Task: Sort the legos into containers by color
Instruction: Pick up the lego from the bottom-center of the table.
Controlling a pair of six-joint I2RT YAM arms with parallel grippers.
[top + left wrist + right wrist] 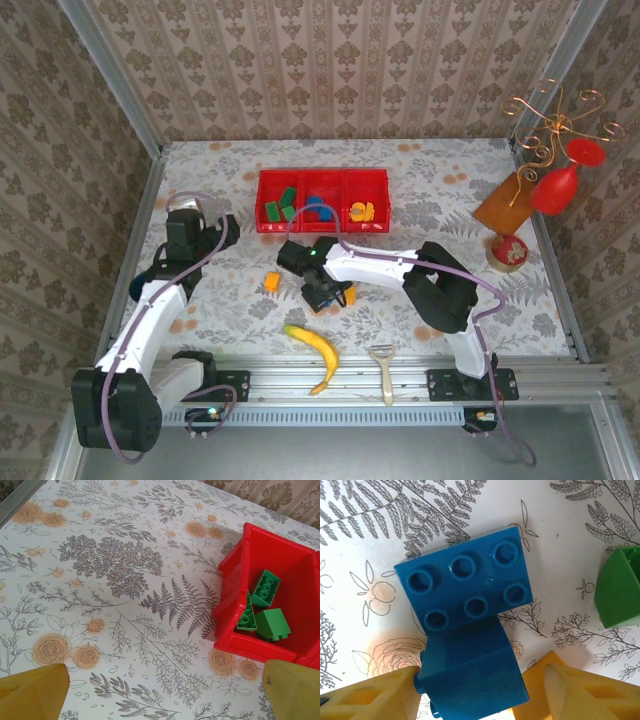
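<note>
A blue six-stud brick [465, 592] is seen lying flat on the table [360, 540], studs turned up toward the right wrist camera. Its long axis runs across that view, tilted slightly up to the right. A second blue brick [472, 677] is butted against its nearer long side. The right gripper [480, 682] is set astride this second brick, with one yellow finger [375, 697] touching it. Whether the brick is actually clamped cannot be told (an orange shape fills the gap at the other finger). A green brick [620, 587] lies apart, at the right edge of that view.

From above, the right arm is seen bent at the elbow and stretched leftward over the middle of the table, wrist turned down. An orange brick [271, 282] lies just to the left of it.

The red tray [320, 228] is placed toward the far edge, its long axis parallel to that edge. The left arm is reached forward along the left side. The left gripper [165, 700] is held beside the tray's left end, jaws spread wide over the table. Three green bricks [265, 587] are lodged in that end compartment.
</note>
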